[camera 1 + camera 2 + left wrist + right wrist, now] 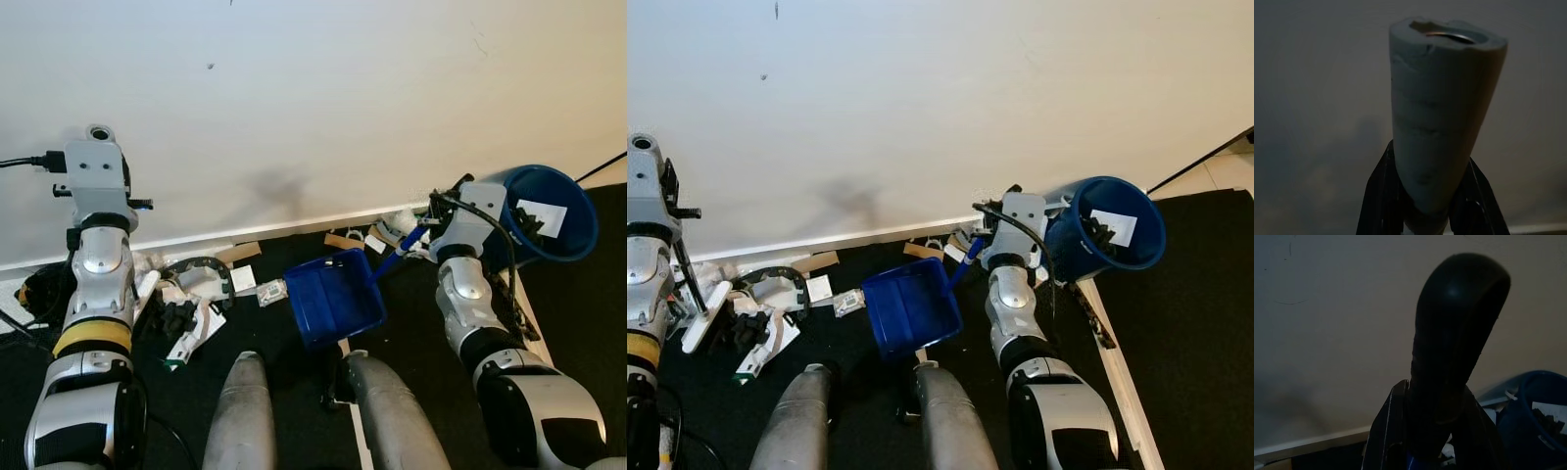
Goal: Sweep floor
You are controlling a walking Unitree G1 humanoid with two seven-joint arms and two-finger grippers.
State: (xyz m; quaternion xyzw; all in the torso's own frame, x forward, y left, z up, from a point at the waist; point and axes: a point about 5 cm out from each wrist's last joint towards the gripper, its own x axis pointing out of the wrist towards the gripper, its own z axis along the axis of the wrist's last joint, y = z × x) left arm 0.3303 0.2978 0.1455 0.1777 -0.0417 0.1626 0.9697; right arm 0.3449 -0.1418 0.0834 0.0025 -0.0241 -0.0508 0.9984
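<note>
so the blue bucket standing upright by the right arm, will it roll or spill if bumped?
Unlikely to roll: the blue bucket stands upright and looks round. Probably light, thin plastic with only scraps inside. Its mouth faces up, so the white paper and dark bits could spill if it tips.

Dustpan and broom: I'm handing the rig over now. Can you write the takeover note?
Left gripper: jaws shut on the grey broom handle.
Right gripper: jaws shut on the dustpan handle.
The blue dustpan sits on the dark floor by the baseboard and looks empty.
The blue bin stands upright at the right with scraps inside.
Left to do: the litter pile of paper and cardboard to the dustpan's left remains unswept.
</note>
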